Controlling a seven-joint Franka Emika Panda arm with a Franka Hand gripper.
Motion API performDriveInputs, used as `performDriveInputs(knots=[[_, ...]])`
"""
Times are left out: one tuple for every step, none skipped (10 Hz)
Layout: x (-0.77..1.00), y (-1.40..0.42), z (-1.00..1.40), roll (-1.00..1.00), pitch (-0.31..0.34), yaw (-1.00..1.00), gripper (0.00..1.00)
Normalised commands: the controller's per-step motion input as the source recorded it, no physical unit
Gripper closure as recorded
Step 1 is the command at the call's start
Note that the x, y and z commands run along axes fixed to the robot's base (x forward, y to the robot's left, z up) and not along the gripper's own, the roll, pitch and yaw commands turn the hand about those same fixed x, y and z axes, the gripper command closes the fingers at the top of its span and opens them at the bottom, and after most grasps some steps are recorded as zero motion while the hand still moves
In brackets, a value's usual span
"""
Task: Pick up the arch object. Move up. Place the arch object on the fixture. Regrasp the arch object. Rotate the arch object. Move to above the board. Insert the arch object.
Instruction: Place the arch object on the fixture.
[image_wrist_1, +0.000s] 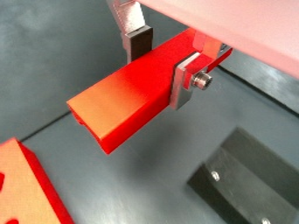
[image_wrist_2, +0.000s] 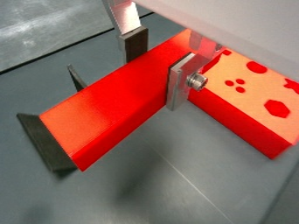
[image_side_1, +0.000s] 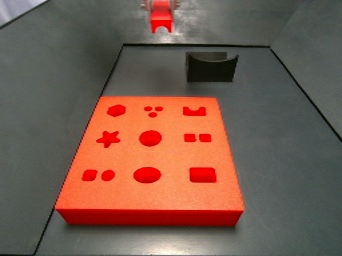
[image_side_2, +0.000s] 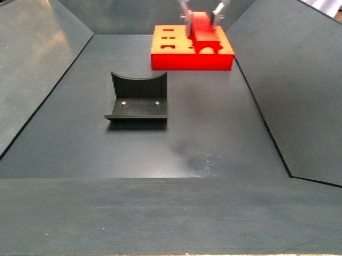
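Observation:
My gripper (image_wrist_1: 162, 61) is shut on the arch object (image_wrist_1: 117, 101), a bright red long bar that runs crosswise between the silver fingers (image_wrist_1: 187, 80). The same grip shows in the other wrist picture, gripper (image_wrist_2: 158, 61) on the arch object (image_wrist_2: 105, 114). In both side views the gripper (image_side_1: 160, 10) (image_side_2: 211, 12) hangs high in the air with the arch object (image_side_1: 162, 20) (image_side_2: 205, 28) in it, touching nothing below. The board (image_side_1: 174, 195) (image_side_2: 194, 62) (image_wrist_2: 251, 109) lies flat on the floor. The dark fixture (image_side_1: 211, 65) (image_side_2: 138, 100) (image_wrist_1: 251, 184) stands apart from the board.
Sloping grey walls (image_side_1: 54, 70) (image_side_2: 47, 70) close in the floor on the sides. A corner of the board (image_wrist_1: 24, 179) shows in a wrist view, across from the fixture.

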Motion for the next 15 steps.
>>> performDriveInputs(knots=[[1.0,-0.16,-0.15,-0.11,0.006,-0.04,1.0],[1.0,-0.14,-0.13,-0.09,0.012,-0.01,1.0],[1.0,-0.14,-0.13,-0.08,0.015,0.0,1.0],[1.0,-0.12,-0.12,-0.07,0.021,0.01,1.0],[1.0,-0.11,-0.11,-0.05,0.033,0.01,1.0],[1.0,-0.1,-0.1,-0.03,0.046,0.02,1.0],[1.0,-0.09,-0.09,-0.02,0.054,0.02,1.0],[0.97,0.9,0.63,-1.0,-0.029,-0.11,1.0],[0.84,0.88,0.61,-1.0,-0.016,-0.11,1.0],[0.68,0.75,0.45,-1.0,0.006,-0.12,1.0],[0.53,0.58,0.25,-1.0,0.017,-0.12,1.0],[0.39,0.35,0.07,-1.0,0.022,-0.12,1.0],[0.32,0.17,0.05,-1.0,0.037,-0.12,1.0],[0.23,0.08,0.04,-1.0,0.052,-0.12,1.0],[0.15,0.07,0.01,-1.0,0.059,-0.13,1.0]])
